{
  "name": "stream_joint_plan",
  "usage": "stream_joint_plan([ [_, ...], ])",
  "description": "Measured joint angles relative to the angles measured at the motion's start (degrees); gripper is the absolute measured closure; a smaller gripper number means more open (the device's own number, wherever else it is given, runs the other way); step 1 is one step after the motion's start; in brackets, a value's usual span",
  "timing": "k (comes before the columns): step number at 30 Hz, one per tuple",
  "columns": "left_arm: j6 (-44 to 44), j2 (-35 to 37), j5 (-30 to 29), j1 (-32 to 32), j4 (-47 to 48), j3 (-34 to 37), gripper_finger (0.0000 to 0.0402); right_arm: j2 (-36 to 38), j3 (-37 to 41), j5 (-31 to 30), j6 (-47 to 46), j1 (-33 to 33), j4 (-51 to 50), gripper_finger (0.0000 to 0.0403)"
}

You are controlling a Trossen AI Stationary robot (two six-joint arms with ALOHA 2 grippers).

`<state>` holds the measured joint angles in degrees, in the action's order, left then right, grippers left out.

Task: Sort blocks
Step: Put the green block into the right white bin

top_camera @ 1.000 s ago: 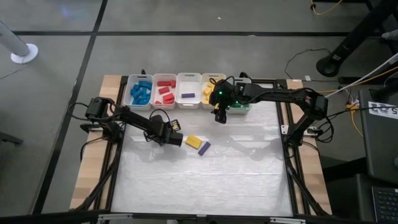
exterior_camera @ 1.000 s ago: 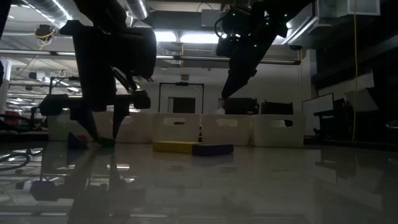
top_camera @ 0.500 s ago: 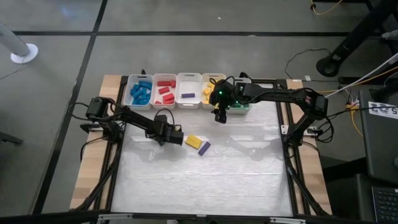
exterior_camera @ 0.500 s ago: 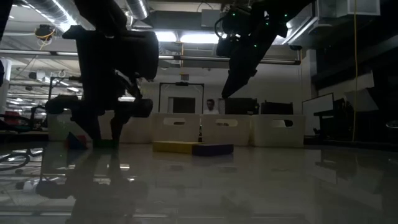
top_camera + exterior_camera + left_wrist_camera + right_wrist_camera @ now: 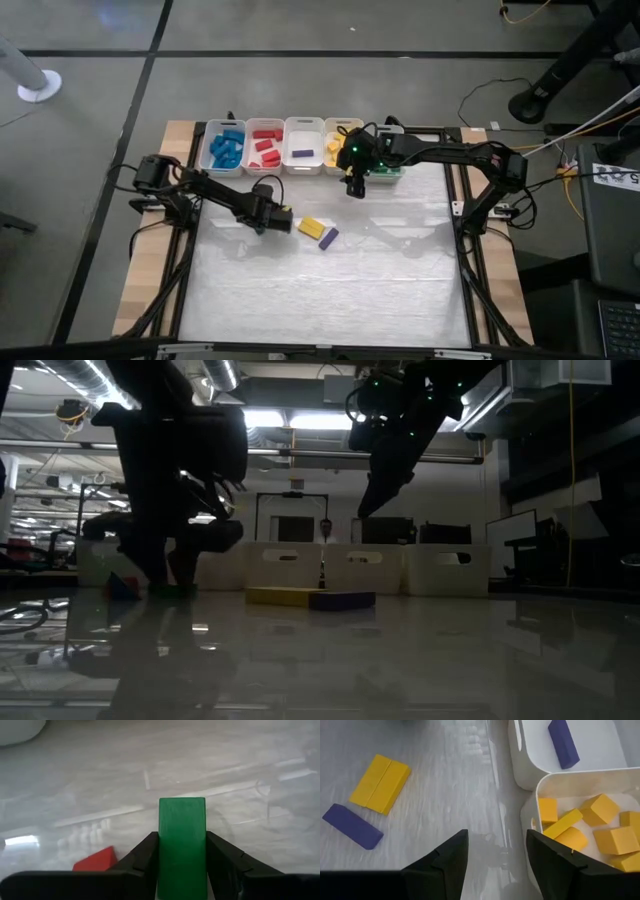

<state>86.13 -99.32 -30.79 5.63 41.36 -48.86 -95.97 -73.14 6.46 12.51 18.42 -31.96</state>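
L gripper (image 5: 182,870) low on table (image 5: 400,280), approx 9 o'clock of centre, fingers clamped on green block (image 5: 182,845) across its narrow width. Red block (image 5: 95,861) just beside.

Block looks rigid, light, smooth-faced, so prob slippery. Hold flat sides mid-length.

R gripper (image 5: 496,851) empty, jaws apart, at 12 o'clock by yellow bin (image 5: 580,782).

The desk (image 5: 330,290) has a pale, glossy top with a faint streaked grain, and it mirrors the room in the low view; its light wooden edge (image 5: 142,290) looks matt. The white rectangular plastic bins (image 5: 303,133) are smooth with a soft sheen. The green bar-shaped block (image 5: 182,845) shows a fine painted-wood grain, matt. The yellow cube blocks (image 5: 600,827) and the purple bar block (image 5: 352,826) look smooth and satin. The left end effector's dark fingers (image 5: 145,857) seem matt plastic.
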Motion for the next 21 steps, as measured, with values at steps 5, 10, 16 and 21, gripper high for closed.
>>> stream_joint_plan([
  [5,-4.84,2.83,0.42,-0.22,-2.24,0.39,0.0287,1.71,0.0,-3.22,0.2,-0.01,-0.87,0.0203],
  [10,-11.72,7.09,-0.88,-0.8,-7.88,0.22,0.0287,5.39,0.0,-10.27,1.47,0.01,-2.52,0.0203],
  [16,-26.1,12.37,-1.45,-3.58,-21.24,0.12,0.0282,11.14,0.0,-12.5,7.59,0.01,-8.04,0.0203],
  [21,-40.76,16.18,-0.04,-7.47,-36.72,0.11,0.028,15.26,-0.02,-7.32,13.22,-0.03,-10.95,0.0203],
])
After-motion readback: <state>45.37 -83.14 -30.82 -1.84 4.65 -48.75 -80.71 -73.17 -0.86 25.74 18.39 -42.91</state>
